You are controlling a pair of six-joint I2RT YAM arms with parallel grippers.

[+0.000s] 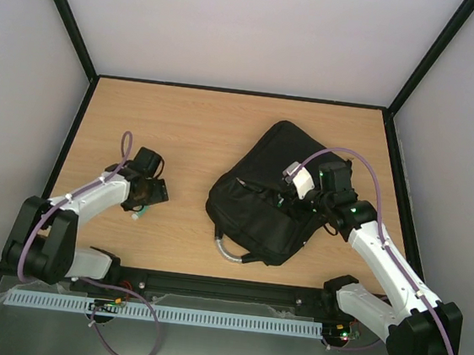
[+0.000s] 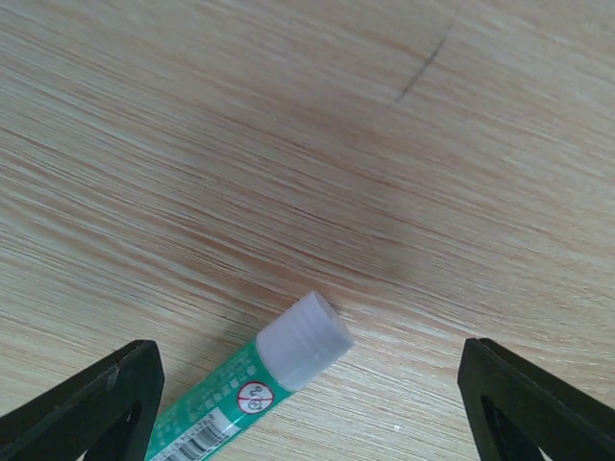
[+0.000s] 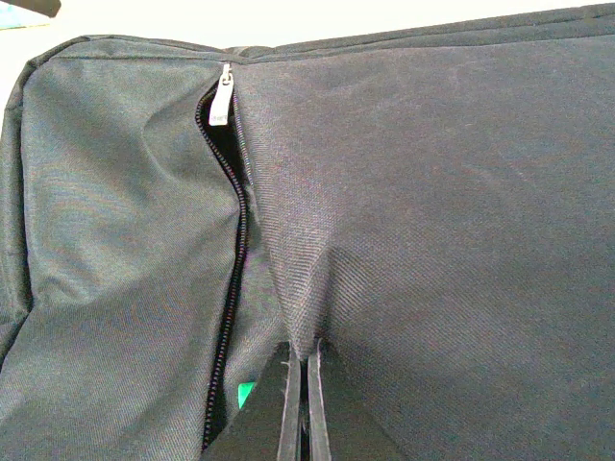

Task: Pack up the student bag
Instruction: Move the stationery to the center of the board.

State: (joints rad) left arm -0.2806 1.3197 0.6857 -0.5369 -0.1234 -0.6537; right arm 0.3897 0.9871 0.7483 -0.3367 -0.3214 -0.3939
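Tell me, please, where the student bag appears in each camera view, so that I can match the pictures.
Top external: the student bag lies right of centre on the table, under the right arm.
Left wrist: not in it.
Right wrist: it fills nearly the whole picture, its zip partly open at the left.
Shared landmark: the right gripper, shut on a fold of the bag's fabric, shows in the top and right wrist views.

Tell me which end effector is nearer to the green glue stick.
Left. The left end effector is open over the glue stick, which lies between its fingers. The right end effector is far off, shut on the student bag's fabric.
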